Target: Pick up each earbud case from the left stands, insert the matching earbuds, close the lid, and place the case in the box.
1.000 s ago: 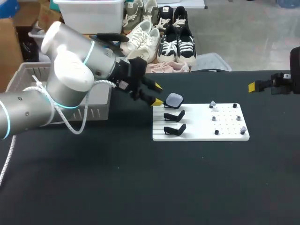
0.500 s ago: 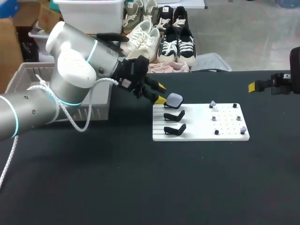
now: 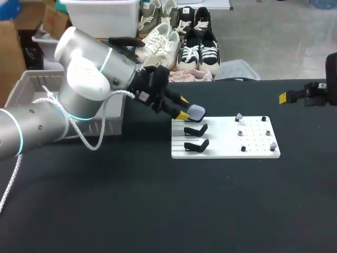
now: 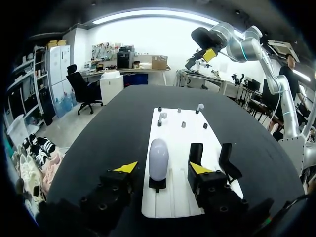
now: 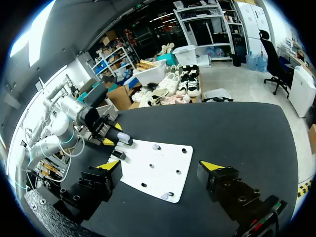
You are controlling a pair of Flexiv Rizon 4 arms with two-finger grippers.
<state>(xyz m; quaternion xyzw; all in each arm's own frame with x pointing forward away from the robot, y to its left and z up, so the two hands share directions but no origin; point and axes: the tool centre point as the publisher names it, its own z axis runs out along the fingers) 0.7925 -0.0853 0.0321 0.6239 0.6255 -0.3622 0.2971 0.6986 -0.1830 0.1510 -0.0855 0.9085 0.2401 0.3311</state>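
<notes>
On the black table, the left gripper is hovering at the far left corner of a white board, its yellow-tipped fingers spread apart on either side of a pale lavender earbud case. The left wrist view shows clear gaps between the case and both fingers, so nothing is being gripped. The case is standing upright on the farthest stand, while two black stands nearer the camera are sitting bare beside it. Small earbuds are resting on the board's right half. At the table's far right edge, the right gripper is hanging with its fingers wide apart, well away from the board. A white basket is sitting behind the left arm.
</notes>
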